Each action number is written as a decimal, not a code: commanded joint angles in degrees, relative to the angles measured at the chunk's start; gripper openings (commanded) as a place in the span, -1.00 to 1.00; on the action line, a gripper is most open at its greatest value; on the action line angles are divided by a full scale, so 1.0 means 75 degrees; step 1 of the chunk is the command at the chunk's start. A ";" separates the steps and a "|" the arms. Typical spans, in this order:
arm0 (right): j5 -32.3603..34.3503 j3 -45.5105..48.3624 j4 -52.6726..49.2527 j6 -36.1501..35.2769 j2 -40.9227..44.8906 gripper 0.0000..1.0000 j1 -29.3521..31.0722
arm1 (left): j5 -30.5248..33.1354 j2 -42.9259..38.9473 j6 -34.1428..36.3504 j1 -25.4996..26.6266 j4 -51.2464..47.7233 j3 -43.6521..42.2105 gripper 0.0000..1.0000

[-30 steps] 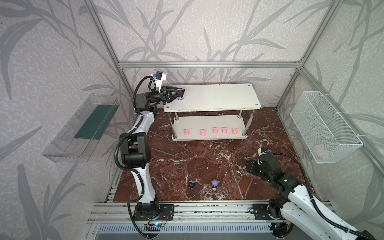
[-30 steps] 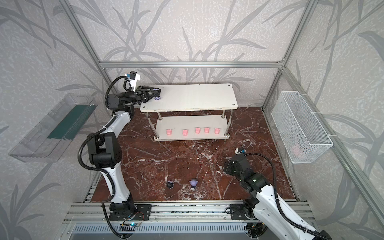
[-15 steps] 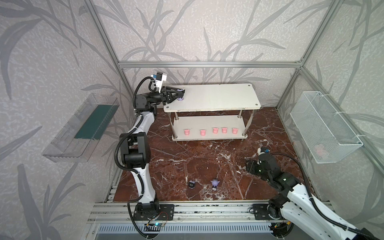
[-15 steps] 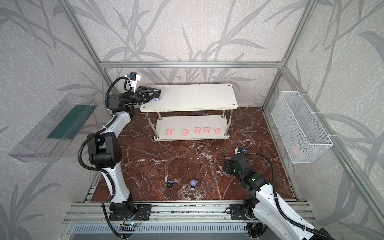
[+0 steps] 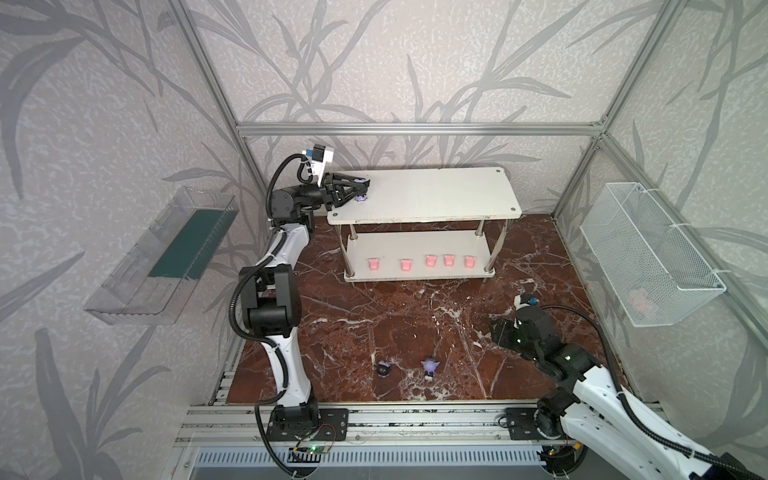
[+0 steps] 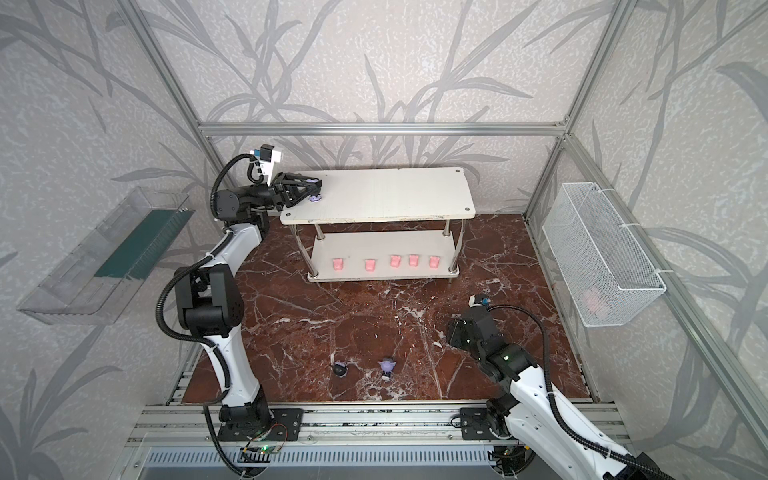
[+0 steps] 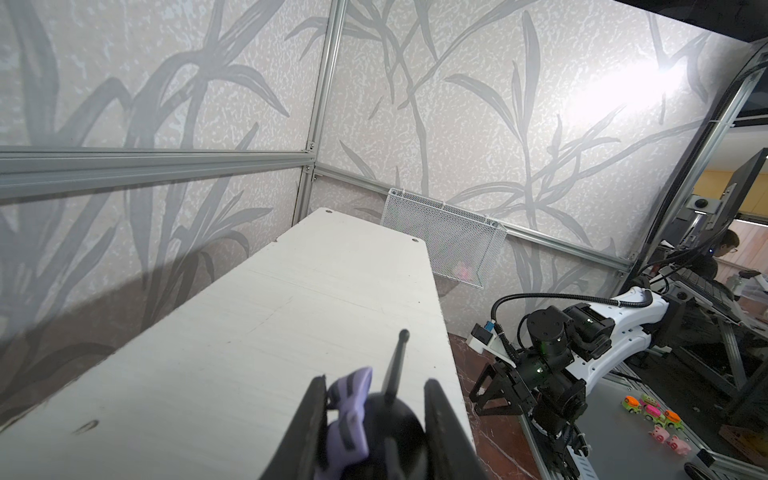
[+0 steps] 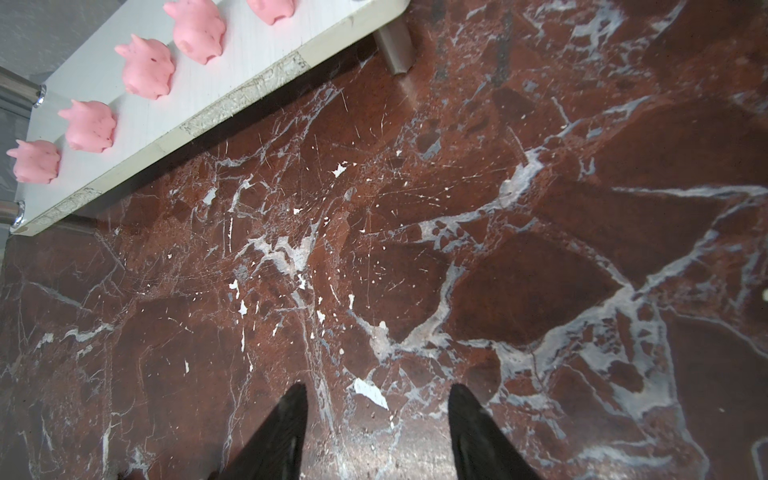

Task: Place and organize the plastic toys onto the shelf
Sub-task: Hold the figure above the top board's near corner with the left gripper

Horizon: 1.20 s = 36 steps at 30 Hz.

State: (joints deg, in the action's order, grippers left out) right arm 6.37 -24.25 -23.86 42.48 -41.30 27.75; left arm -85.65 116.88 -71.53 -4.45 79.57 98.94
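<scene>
- Left pincer (image 7: 374, 384): clamped on a black-and-lilac figurine (image 7: 353, 411), which sits between its two fingers.
- Held figurine: over the left end of the shelf's (image 5: 436, 195) top board in both top views. Contact with the board cannot be told.
- Pink piglets (image 5: 428, 261): five, in a row along the front edge of the shelf's lower board.
- Black figurine (image 5: 383, 368) and lilac figurine (image 5: 430, 368): side by side near the worktop's (image 5: 374, 311) front edge, well apart from both pincers.
- Right pincer (image 8: 378, 390): fingers spread, empty, above bare worktop near the shelf's right front corner.
</scene>
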 commanded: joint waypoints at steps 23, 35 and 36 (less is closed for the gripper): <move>0.0006 -0.0224 0.0075 0.0043 -0.0149 0.12 -0.0026 | -0.0339 -0.0113 -0.0298 -0.0031 0.0224 -0.0190 -0.24; -0.0029 -0.0178 0.0156 0.0071 -0.0236 0.11 -0.0020 | -0.0341 -0.0174 -0.0330 -0.0047 0.0228 -0.0137 -0.15; -0.0029 -0.0177 0.0166 0.0073 -0.0242 0.12 -0.0023 | -0.0335 -0.0180 -0.0330 -0.0051 0.0230 -0.0129 -0.13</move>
State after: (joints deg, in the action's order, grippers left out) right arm 6.35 -24.25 -23.73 42.65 -43.00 27.75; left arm -85.62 116.77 -70.59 -4.54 80.29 98.48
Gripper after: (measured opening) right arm 0.557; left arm 0.431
